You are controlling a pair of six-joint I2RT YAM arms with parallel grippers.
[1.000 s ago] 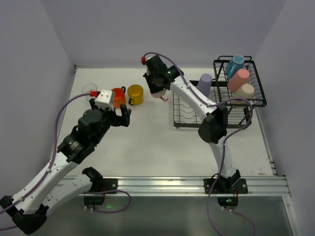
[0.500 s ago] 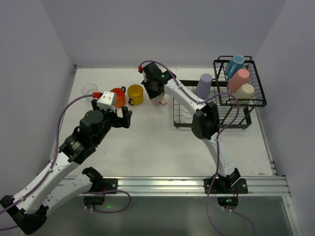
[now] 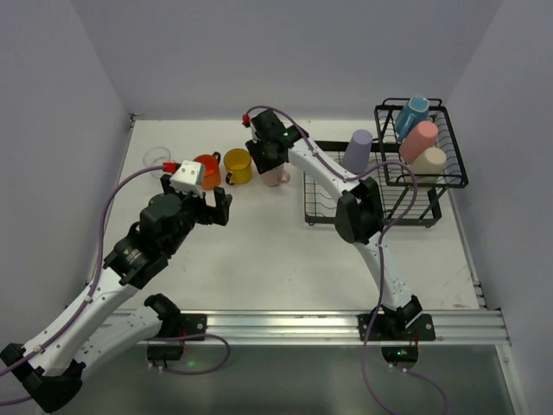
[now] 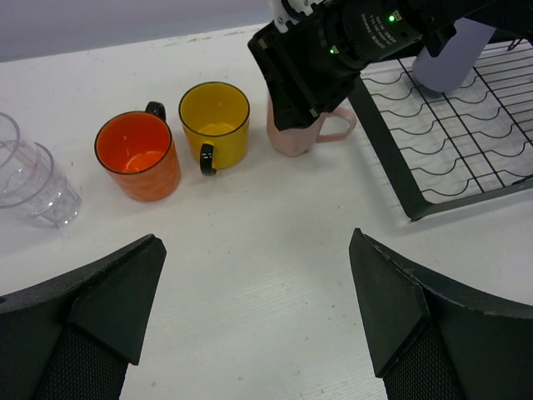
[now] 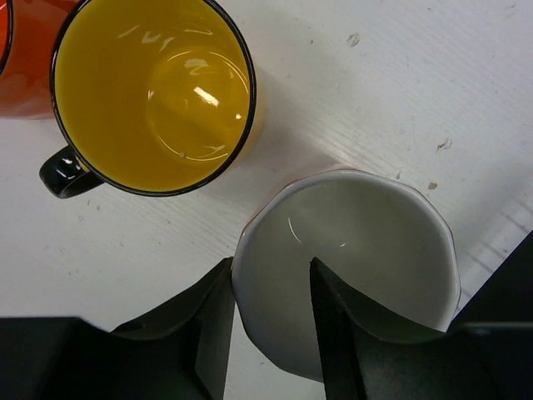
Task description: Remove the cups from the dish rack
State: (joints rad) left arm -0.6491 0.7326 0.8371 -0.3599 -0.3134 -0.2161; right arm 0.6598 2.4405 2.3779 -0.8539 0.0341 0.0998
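My right gripper (image 3: 270, 167) is opening at the rim of the pale pink mug (image 3: 279, 176), one finger inside and one outside (image 5: 269, 267). The mug (image 5: 358, 250) stands upright on the table beside the yellow mug (image 3: 238, 165) (image 5: 150, 92). The orange mug (image 3: 207, 171) and the clear glass (image 3: 157, 159) stand further left. The lavender tumbler (image 3: 358, 150) stands on the dish rack's (image 3: 321, 216) flat tray. The blue mug (image 3: 412, 115) and the salmon-pink tumbler (image 3: 419, 138) lie in the raised basket. My left gripper (image 3: 214, 204) is open and empty (image 4: 254, 242), near the orange mug (image 4: 137, 156).
A cream-coloured cup (image 3: 430, 161) lies in the basket beside the salmon-pink tumbler. The rack's near left corner (image 4: 412, 212) lies just right of the pink mug (image 4: 296, 133). Grey walls close in the table on the left, back and right.
My right gripper has lowered the pale pink mug to the table beside the yellow mug. The left arm has barely moved.
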